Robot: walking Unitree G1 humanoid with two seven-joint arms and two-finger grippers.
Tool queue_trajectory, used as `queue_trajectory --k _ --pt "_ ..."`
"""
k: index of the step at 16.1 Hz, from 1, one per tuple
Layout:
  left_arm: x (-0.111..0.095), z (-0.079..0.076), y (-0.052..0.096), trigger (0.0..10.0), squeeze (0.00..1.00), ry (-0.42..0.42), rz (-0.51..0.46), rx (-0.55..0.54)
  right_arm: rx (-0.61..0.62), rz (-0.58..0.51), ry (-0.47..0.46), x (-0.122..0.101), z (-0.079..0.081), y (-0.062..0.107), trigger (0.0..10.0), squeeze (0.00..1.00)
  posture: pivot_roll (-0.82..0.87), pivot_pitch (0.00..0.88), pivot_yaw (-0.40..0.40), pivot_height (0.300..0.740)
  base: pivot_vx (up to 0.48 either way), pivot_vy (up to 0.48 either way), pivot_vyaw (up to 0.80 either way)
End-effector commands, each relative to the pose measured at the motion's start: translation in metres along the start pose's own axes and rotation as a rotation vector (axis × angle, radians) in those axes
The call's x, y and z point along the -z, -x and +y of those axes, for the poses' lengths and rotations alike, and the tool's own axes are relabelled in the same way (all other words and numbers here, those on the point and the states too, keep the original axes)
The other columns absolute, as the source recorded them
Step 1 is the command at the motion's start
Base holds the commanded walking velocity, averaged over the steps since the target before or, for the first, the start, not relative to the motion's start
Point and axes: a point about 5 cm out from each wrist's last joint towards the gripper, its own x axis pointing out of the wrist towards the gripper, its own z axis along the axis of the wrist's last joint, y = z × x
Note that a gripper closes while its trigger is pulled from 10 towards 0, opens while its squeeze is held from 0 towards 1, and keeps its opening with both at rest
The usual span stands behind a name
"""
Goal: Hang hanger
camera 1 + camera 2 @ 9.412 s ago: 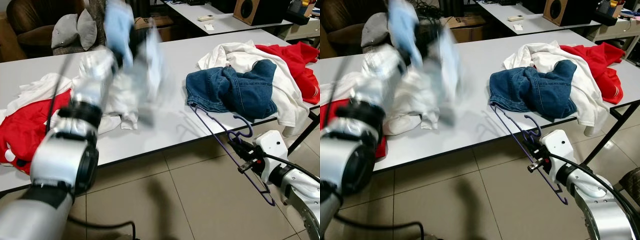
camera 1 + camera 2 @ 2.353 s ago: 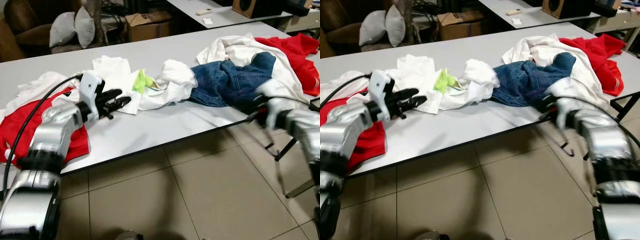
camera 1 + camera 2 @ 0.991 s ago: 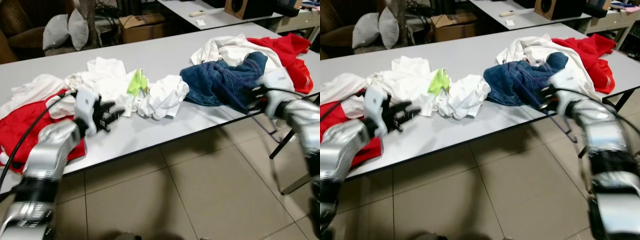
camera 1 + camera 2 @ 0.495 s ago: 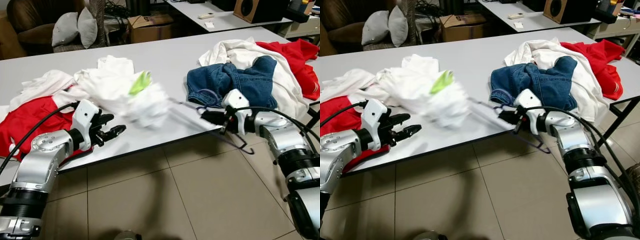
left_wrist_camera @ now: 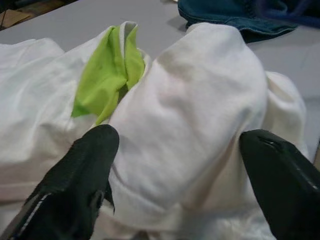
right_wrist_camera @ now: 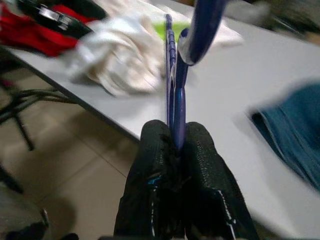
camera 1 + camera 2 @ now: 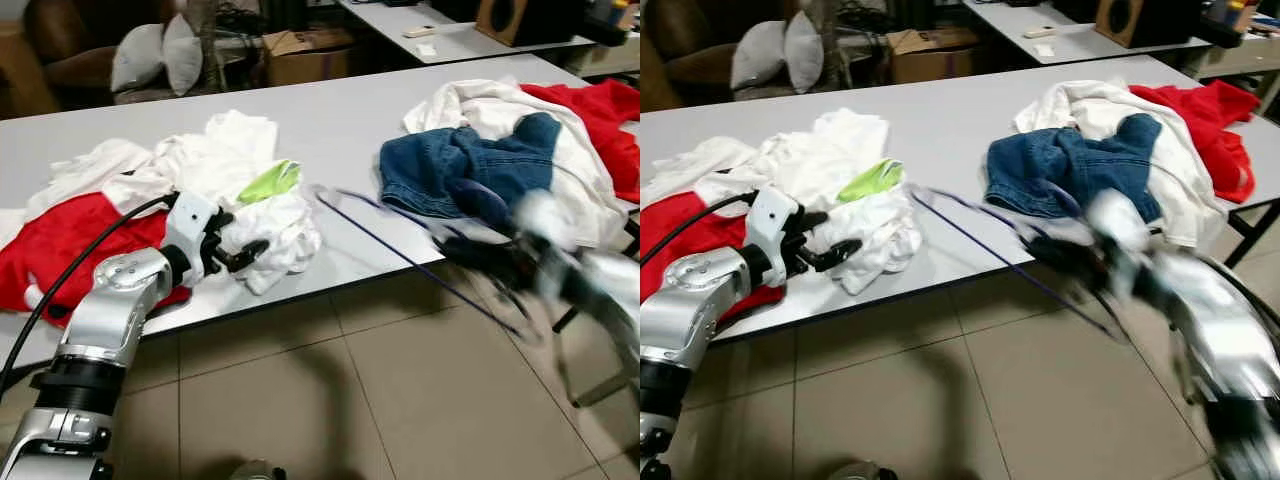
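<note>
right hand (image 6: 176,150) gripping purple hanger (image 6: 172,100)

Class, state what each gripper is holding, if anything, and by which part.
The right gripper pinches the purple hanger by its thin bar. The left gripper holds nothing; its open fingers straddle a bunched white garment.

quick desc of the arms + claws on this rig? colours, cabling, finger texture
Arms are silver metal in rounded segments with dark joint rings. The left arm has a white wrist block and a black cable looping off it. The left claw has two long black fingers, broad and matte. The right claw has finely textured black pads. The right arm is motion-blurred.
</note>
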Motion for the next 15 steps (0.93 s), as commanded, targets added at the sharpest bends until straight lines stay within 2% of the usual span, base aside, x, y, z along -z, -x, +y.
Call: queue_trajectory --k 1,2,4,5,7,8,9,10,11,12,15 --pt "-0.006 -0.002 -0.005 10.0 1.0 -0.018 -0.027 0.002 0.07 -0.018 0.018 -0.009 -0.001 0.01 10.0 0.0 -0.1 0.0 0.067 0.74 0.0 0.0 0.0" --pt "-0.009 -0.004 -0.006 10.0 1.0 -0.009 -0.049 0.01 0.126 -0.013 0.014 -0.005 0.0 0.018 10.0 0.0 -0.11 0.0 0.068 0.74 0.0 0.0 0.0" --pt "-0.018 -0.017 -0.011 10.0 1.0 0.033 -0.126 0.08 0.303 0.009 -0.037 0.007 0.014 0.041 10.0 0.0 -0.12 0.0 0.067 0.74 0.0 0.0 0.0" --pt "-0.017 -0.022 -0.015 10.0 1.0 0.042 -0.12 0.09 0.401 0.022 -0.081 0.018 0.024 0.048 10.0 0.0 -0.12 0.0 0.069 0.74 0.0 0.0 0.0" --pt "-0.009 -0.024 -0.02 10.0 1.0 0.008 -0.072 0.066 0.464 0.031 -0.141 0.033 0.038 0.048 10.0 0.0 -0.12 0.0 0.071 0.74 0.0 0.0 0.0" --pt "-0.005 -0.025 -0.021 10.0 0.0 0.016 -0.061 0.051 0.471 0.016 -0.192 0.04 0.053 0.04 10.0 0.0 -0.12 0.0 0.071 0.74 0.0 0.0 0.0" --pt "-0.005 -0.025 -0.021 10.0 0.0 0.021 -0.059 0.052 0.461 0.011 -0.211 0.042 0.059 0.037 10.0 0.0 -0.12 0.0 0.071 0.74 0.0 0.0 0.0" --pt "-0.003 -0.025 -0.021 8.9 0.0 0.009 -0.044 0.042 0.457 0.016 -0.217 0.042 0.064 0.033 10.0 0.0 -0.12 0.0 0.069 0.74 0.0 0.0 0.0" --pt "0.002 -0.023 -0.022 2.2 0.0 -0.014 -0.017 0.003 0.456 0.011 -0.223 0.041 0.07 0.026 10.0 0.0 -0.12 0.0 0.067 0.74 0.0 0.0 0.0" --pt "0.004 -0.02 -0.023 0.0 0.0 -0.014 -0.002 -0.029 0.445 0.003 -0.22 0.04 0.074 0.019 10.0 0.0 -0.12 0.0 0.067 0.74 0.0 0.0 0.0" --pt "0.004 -0.014 -0.023 0.0 0.0 -0.063 0.013 -0.093 0.418 0.001 -0.202 0.036 0.078 0.01 10.0 0.0 -0.11 0.0 0.06 0.74 0.0 0.0 0.0"
